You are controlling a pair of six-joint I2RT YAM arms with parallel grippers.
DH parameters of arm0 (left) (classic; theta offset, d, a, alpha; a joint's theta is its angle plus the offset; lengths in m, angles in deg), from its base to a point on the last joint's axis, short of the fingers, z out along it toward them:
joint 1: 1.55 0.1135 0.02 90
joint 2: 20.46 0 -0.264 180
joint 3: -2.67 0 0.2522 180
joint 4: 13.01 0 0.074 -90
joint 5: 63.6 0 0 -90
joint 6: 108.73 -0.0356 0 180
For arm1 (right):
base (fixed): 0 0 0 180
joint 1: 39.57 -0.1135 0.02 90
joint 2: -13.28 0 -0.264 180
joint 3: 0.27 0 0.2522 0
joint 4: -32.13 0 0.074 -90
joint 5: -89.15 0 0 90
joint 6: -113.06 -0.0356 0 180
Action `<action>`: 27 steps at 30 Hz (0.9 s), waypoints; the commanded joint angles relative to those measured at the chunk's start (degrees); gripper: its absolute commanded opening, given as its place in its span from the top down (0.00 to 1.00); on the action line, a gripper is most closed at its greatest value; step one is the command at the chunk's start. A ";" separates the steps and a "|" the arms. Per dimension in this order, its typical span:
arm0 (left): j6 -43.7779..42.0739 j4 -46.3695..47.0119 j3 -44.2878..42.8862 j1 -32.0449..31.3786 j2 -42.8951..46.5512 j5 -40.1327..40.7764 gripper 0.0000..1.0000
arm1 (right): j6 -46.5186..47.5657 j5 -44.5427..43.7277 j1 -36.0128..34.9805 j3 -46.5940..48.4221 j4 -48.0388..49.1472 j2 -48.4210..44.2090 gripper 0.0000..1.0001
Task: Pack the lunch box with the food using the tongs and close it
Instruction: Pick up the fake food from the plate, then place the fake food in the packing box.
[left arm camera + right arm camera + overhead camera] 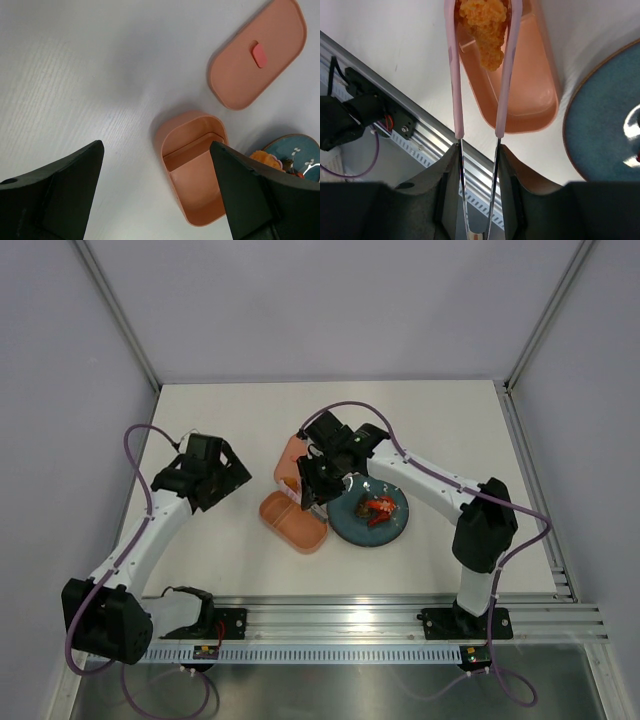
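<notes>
1. Well, the right claw (477,150) is pressed together on the bare metal shanks of the tongs (453,85). The tongs in turn pinch an orange piece (487,27) of food out ahead of the claw.
2. The lunch box base (525,95) lies ahead of that claw and below it. Its long axis runs nearly along the tongs, skewed a little. The near end sits toward the claw's right and the far end lies under the food. I'd judge the drop turns on that line-up.
3. The plate (605,125) sits to the claw's right, just beside the base.
4. The left claw (156,150) hangs spread wide with nothing in it, apart from the base, so the right arm is the nearer one. From its side both compartments of the base look bare. The lid (235,80) lies top up, past the base's far end as reckoned from the right claw.
5. The tong tips are cut off at the top edge of the right wrist view. I cannot tell whether the piece hangs squarely over the far compartment or just past its rim. From above, the right claw covers the middle of the tongs and part of the lid. What remains on the plate is mostly out of frame beside the claw.
</notes>
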 commanded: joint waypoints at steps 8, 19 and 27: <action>-1.99 -1.02 0.31 1.76 3.17 2.86 0.09 | -13.33 3.13 -1.54 -2.58 17.34 3.55 0.93; -1.90 -0.58 0.75 1.76 3.09 2.07 0.09 | -19.23 5.06 -2.15 -8.29 23.77 4.61 0.89; -1.90 -0.41 0.84 1.85 2.91 1.54 0.09 | -18.97 4.09 -2.68 -10.05 23.95 5.14 0.86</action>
